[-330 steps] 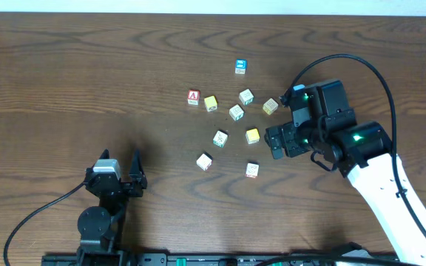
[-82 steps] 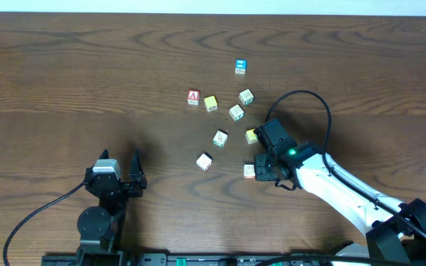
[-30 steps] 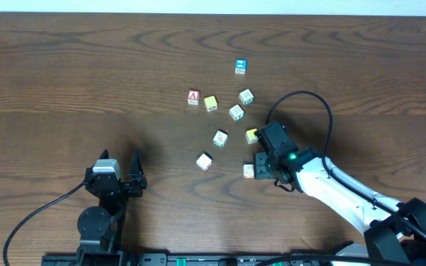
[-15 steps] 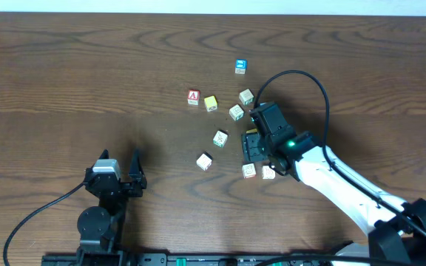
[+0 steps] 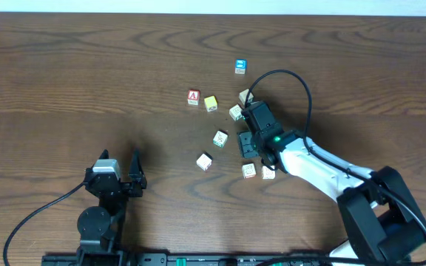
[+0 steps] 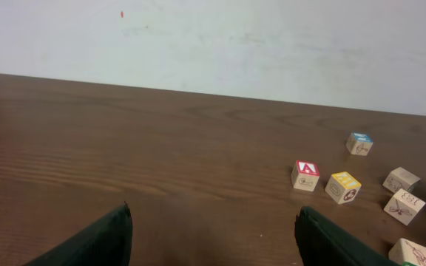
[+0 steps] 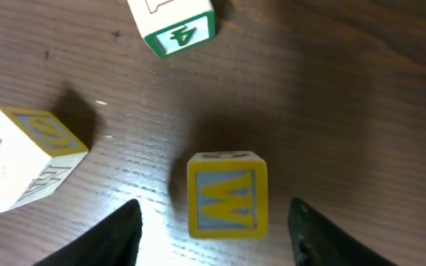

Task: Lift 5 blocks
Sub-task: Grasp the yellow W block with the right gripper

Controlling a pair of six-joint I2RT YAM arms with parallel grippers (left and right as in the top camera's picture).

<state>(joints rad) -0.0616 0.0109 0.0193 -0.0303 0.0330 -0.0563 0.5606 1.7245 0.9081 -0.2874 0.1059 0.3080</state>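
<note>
My right gripper [image 5: 248, 142] hovers over a yellow block [image 7: 226, 194] marked W; its jaws stand open on either side, with gaps to both faces. In the overhead view the gripper hides that block. Whitish blocks lie around it: one [image 5: 220, 138] to its left, another [image 5: 204, 161] further front-left, and two close together in front, the left [image 5: 249, 171] and the right [image 5: 268, 174]. A second yellow block [image 5: 211, 103] sits further back. My left gripper [image 5: 117, 176] rests open near the front edge, nothing between its fingers [image 6: 95, 240].
A blue-faced cube [image 5: 240, 66] lies farthest back and a red cube marked A [image 5: 193, 97] stands next to the second yellow block. Two more whitish cubes, one [image 5: 235, 112] and the other [image 5: 245, 95], sit right behind my right gripper, under its cable. A cube with a green 4 [image 7: 174, 22] lies ahead of the W block.
My right gripper let go of a whitish block beside the front one, then moved back over the yellow W block. The left arm has not moved.
</note>
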